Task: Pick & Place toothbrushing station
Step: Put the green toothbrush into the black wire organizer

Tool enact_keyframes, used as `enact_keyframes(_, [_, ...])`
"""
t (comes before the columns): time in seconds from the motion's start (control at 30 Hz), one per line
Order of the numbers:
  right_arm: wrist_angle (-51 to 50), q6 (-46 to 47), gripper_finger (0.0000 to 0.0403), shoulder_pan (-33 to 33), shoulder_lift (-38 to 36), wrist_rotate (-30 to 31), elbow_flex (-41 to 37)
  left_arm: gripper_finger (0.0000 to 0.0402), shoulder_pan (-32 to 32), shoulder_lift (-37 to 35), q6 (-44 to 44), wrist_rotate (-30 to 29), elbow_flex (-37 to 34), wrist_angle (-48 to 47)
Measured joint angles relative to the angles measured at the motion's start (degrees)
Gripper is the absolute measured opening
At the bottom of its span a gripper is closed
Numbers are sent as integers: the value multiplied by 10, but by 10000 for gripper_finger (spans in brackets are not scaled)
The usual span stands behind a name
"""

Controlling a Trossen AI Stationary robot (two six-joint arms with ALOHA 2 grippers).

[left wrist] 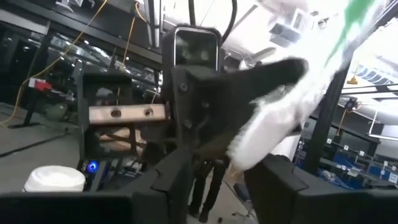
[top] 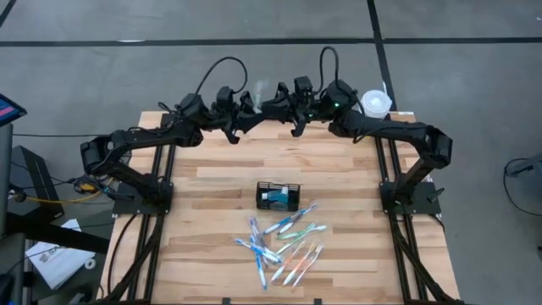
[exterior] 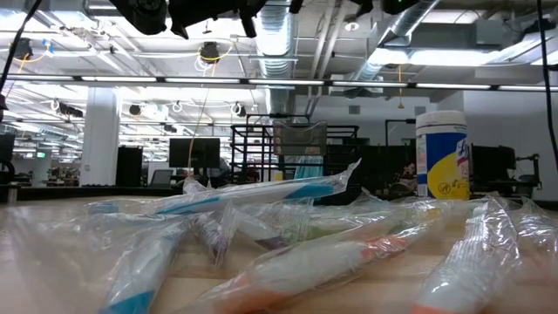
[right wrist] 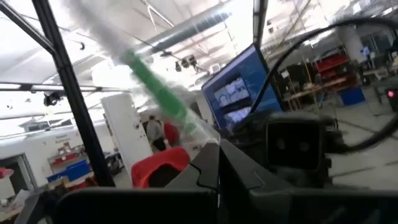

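Two arms up at the far edge of the worktop (top: 339,169), upper centre of high view, grippers facing each other w/ a wrapped toothbrush (top: 262,90) between them. Right gripper (right wrist: 217,163): fingers together, clamped on the wrapped toothbrush, green handle in clear wrap angling toward upper left of right wrist view. Left gripper (left wrist: 217,165): fingers apart, white wrap end lies between them; can't tell if they bear on it. Toothbrushing station (top: 279,196), black mesh caddy, sits mid-worktop, centre of high view, something teal inside. Heap of wrapped toothbrushes (top: 284,241) just below it in frame, lower centre. White tub (top: 375,103) at upper right corner of worktop, near right arm.
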Motion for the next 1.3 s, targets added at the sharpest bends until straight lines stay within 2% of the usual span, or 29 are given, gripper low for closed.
enact_keyframes(0.2, [-12, -7, 0, -1, -1, -1, 3, 14, 5, 0, 14, 21, 0, 1])
enact_keyframes(0.5, [-16, -6, 0, -1, -1, -1, 3, 3, 7, 0, 15, 31, 0, -3])
enact_keyframes(0.67, [-27, -6, 0, -3, -1, -1, 3, 36, 8, 0, 16, 33, 0, -6])
enact_keyframes(0.8, [-49, -13, 0, -14, -1, -1, 3, 92, 13, 1, 40, 33, -1, -48])
enact_keyframes(1.0, [-46, -11, 0, -32, -2, -15, 3, 171, 24, 0, 46, 33, -1, -51])
enact_keyframes(1.13, [-54, -10, 0, -31, -2, -26, 3, 189, 32, 0, 47, 33, -1, -50])
enact_keyframes(1.3, [-64, -1, 0, -26, -2, -29, 3, 186, 37, 0, 67, 33, -1, -51])
